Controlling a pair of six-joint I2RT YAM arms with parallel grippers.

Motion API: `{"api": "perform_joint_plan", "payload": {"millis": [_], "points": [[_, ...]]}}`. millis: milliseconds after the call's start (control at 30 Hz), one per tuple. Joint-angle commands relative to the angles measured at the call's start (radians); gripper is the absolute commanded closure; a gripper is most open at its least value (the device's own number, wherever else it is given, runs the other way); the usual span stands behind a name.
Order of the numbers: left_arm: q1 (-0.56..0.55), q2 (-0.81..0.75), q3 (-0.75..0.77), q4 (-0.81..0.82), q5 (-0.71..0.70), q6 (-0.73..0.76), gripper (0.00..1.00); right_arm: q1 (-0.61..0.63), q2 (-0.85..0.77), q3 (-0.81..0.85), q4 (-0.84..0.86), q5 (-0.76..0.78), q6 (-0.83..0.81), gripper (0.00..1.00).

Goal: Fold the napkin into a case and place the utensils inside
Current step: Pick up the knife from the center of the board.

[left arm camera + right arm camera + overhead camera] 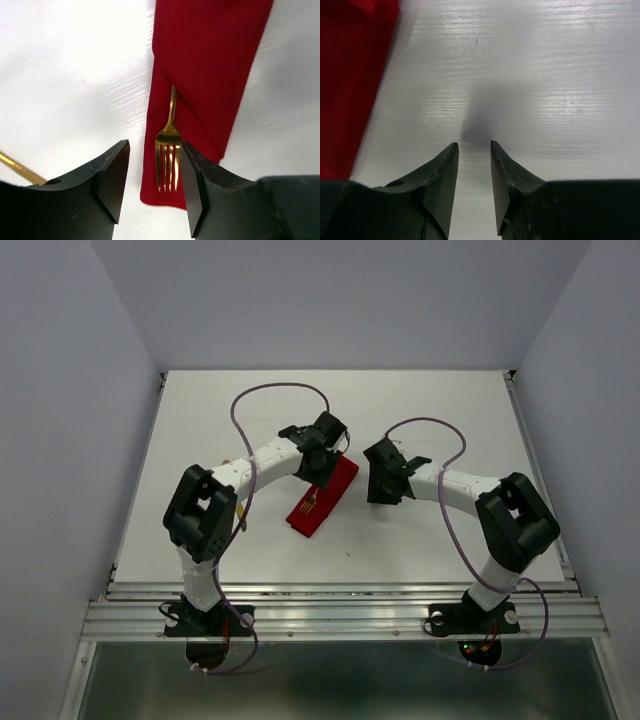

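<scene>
The red case [210,65] lay on the counter [65,75], the fork [169,150] tucked halfway in, tines out. The left hand [154,145] hung open astride the tines; the right hand [474,145] hovered beside the case, empty, jaws parted. Loading looked half done: the knife [20,170], outside the case, needed grasping next.

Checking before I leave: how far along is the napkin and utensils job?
Done: the red case is folded, with the fork tucked in, tines out. In hand: nothing; the left gripper is open over the fork. Left: the gold piece lying outside, likely the knife.
</scene>
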Motion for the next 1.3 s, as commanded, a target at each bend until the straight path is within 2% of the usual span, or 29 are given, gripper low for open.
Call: {"api": "perform_joint_plan", "payload": {"millis": [0,100,200,267,367,567,700,900,1100,1267], "points": [[0.003,-0.168,0.010,-0.032,-0.051,-0.065,0.44,-0.001,-0.033,-0.007,0.014,0.014,-0.002,0.62],[0.030,-0.246,0.003,-0.050,-0.134,-0.159,0.41,-0.001,-0.033,-0.001,0.014,0.017,-0.011,0.59],[0.108,-0.314,-0.061,-0.029,-0.130,-0.264,0.39,-0.001,-0.044,0.002,-0.005,0.046,-0.013,0.58],[0.198,-0.343,-0.143,-0.012,-0.114,-0.312,0.38,-0.001,-0.068,-0.004,-0.008,0.049,-0.013,0.56],[0.305,-0.374,-0.216,-0.019,-0.171,-0.363,0.34,-0.001,-0.103,-0.015,-0.012,0.046,-0.018,0.53],[0.461,-0.355,-0.298,0.013,-0.123,-0.346,0.34,-0.001,-0.142,-0.009,-0.035,0.027,-0.027,0.51],[0.550,-0.271,-0.322,0.034,-0.073,-0.308,0.34,-0.001,-0.157,-0.012,-0.043,0.018,-0.024,0.50],[0.598,-0.194,-0.364,0.115,0.005,-0.280,0.35,-0.001,-0.163,-0.021,-0.051,0.018,-0.016,0.50],[0.604,-0.093,-0.375,0.151,0.062,-0.266,0.42,-0.001,-0.163,-0.018,-0.064,0.012,-0.022,0.50],[0.604,-0.052,-0.359,0.143,0.047,-0.259,0.51,-0.001,-0.162,-0.009,-0.074,0.014,-0.025,0.50]]}}
